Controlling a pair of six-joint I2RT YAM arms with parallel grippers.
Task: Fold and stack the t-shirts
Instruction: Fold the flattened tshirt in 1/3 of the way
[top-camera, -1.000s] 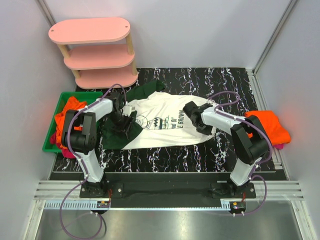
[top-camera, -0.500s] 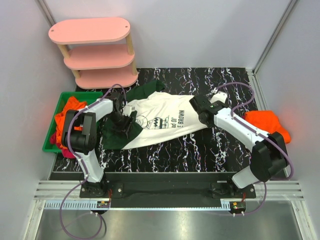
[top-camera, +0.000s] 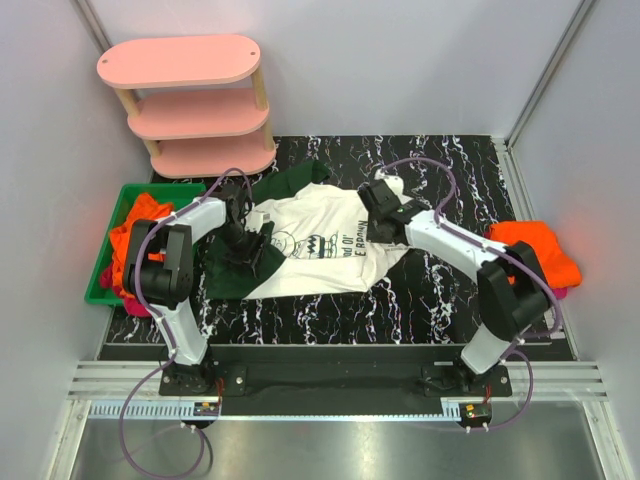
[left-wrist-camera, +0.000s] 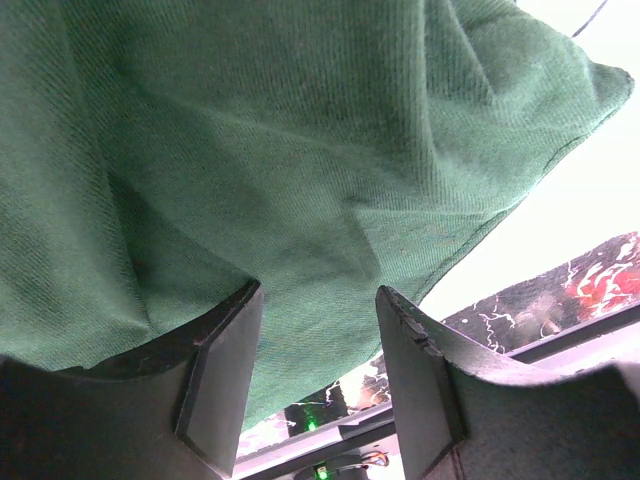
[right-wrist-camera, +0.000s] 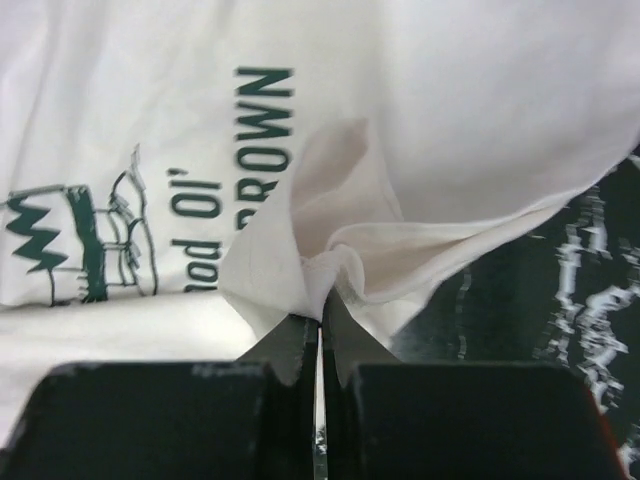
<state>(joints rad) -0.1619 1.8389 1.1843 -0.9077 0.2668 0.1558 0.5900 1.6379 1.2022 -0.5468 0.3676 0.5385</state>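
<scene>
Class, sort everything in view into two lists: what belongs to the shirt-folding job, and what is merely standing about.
Job in hand:
white t-shirt with green sleeves
orange t-shirt at right
orange pile in the bin

Standing about:
pink shelf
green bin
marbled table

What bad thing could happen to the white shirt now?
The right tool pinches only a small bunch of the white t-shirt at its edge, so the cloth might slip out mid-fold. The left tool is open over the green sleeve, not gripping it, so that side might drag along and the fold could end up crooked.
</scene>
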